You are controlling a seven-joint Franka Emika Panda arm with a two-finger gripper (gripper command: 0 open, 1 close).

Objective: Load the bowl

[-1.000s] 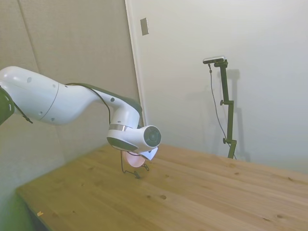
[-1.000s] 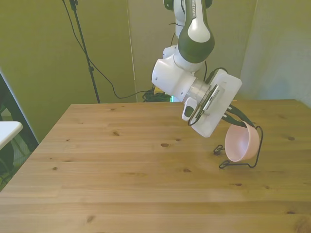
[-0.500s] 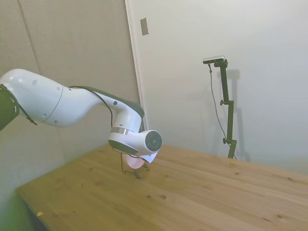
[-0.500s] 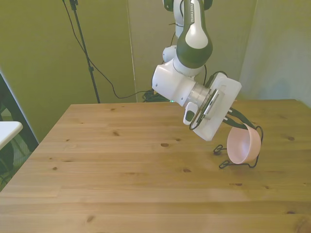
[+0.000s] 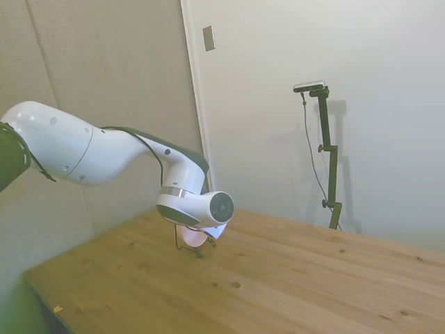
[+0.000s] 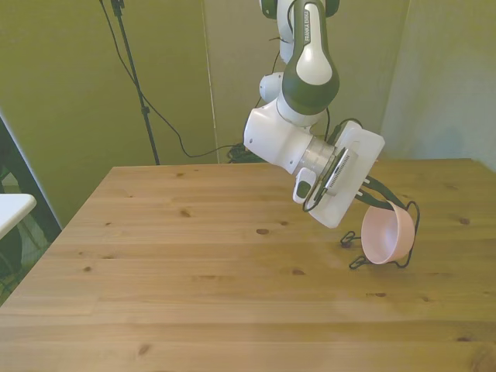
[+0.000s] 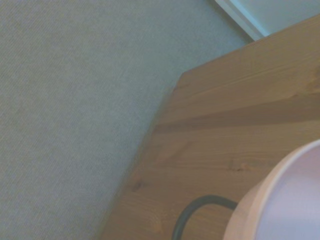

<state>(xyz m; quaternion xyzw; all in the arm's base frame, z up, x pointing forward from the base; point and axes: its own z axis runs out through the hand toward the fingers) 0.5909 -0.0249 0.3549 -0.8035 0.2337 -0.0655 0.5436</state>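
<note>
At the gripper [image 6: 377,194] tip, the bowl [image 6: 382,237] hangs tilted.

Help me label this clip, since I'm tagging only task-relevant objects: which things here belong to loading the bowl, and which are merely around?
Part of the job:
- pale pink bowl, tilted on its side in the rack
- black wire rack holding it
- gripper, at the bowl's rim

Just there:
- wooden table
- black cable hanging behind the table
</note>
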